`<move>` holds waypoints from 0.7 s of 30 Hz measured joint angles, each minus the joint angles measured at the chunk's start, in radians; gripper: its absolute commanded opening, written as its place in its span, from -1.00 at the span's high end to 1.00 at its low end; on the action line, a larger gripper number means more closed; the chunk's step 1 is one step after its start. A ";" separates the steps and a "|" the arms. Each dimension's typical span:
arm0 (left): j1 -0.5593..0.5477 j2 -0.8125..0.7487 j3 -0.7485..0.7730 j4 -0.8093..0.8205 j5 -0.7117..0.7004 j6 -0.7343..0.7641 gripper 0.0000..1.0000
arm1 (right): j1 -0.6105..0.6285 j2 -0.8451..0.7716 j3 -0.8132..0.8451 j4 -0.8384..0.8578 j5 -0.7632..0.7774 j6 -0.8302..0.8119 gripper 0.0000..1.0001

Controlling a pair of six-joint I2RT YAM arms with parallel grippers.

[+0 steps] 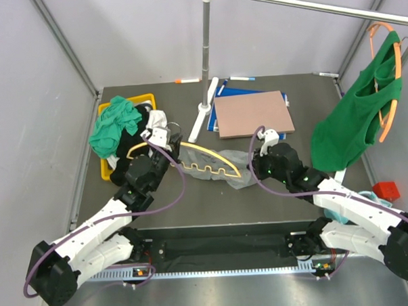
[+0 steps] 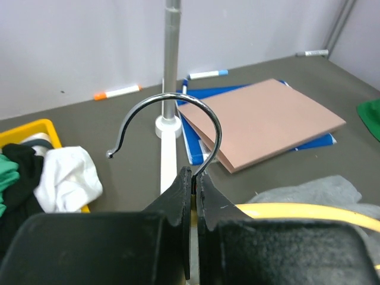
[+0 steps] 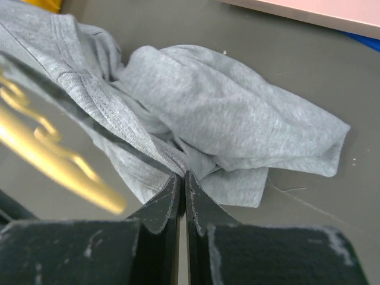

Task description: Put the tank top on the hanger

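Dressing step: left gripper (image 2: 193, 178) clamped on hanger (image 2: 314, 212) neck; right gripper (image 3: 182, 177) pinching tank top (image 3: 237, 130), seemingly its strap. Next: thread the hanger end through.

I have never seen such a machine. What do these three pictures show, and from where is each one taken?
These are two robot arms fixed at the near edge of a dark table. The wide picture comes from a camera above and behind them. The other two come from a small camera on each wrist, so each shows that arm's own black fingers.

The left tool is shut on the metal hook of a pale yellow hanger. The right tool pinches an edge of a grey tank top, which lies crumpled at one end of the hanger.

Also on the table are a yellow bin of clothes, a brown board and markers. A green top hangs from a rail.
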 measured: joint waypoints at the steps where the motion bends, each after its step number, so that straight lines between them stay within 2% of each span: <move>1: 0.000 0.000 0.000 0.013 -0.012 0.008 1.00 | 0.000 -0.010 0.000 -0.004 -0.009 0.003 1.00; 12: 0.000 0.002 0.000 0.126 -0.092 0.078 1.00 | 0.000 -0.097 0.000 -0.055 -0.117 0.048 1.00; 21: 0.000 0.008 -0.035 0.175 -0.095 0.073 1.00 | 0.000 -0.122 0.000 -0.013 -0.204 0.107 1.00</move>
